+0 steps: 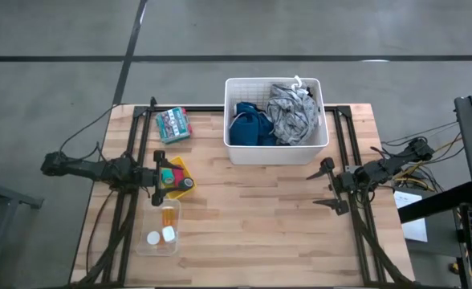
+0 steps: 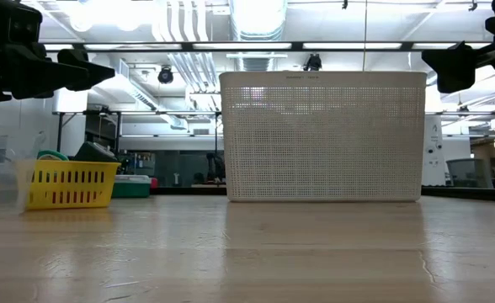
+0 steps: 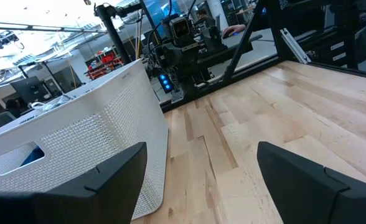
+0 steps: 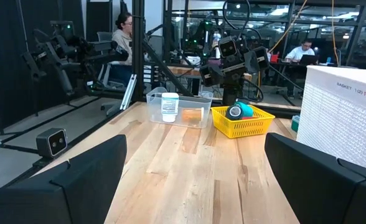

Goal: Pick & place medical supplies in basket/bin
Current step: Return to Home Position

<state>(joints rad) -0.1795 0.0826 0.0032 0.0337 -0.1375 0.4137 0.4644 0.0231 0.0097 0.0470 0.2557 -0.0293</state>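
Left gripper [image 1: 159, 178], fingers spread and empty, blocks part of the yellow tray [image 1: 181, 166], so can't count the tape rolls [image 4: 245, 109]. Right gripper [image 1: 323, 186] is spread and empty too; white tub [image 1: 274, 152] holds two cloths [image 1: 292, 116].

White slotted tub [image 1: 276, 151] upright at far middle of surface [image 1: 252, 217]. Inside: blue garment [image 1: 250, 127] crumpled left, grey-white cloth [image 1: 292, 112] right. Yellow tray [image 1: 180, 166], left side, holds tape rolls [image 1: 172, 178]. Clear box [image 1: 157, 249] just nearer: orange bottle [image 1: 168, 214], two white pieces [image 1: 153, 238].

White tub [image 1: 276, 154], yellow tray [image 1: 181, 166], grey-white patterned cloth [image 1: 292, 117]
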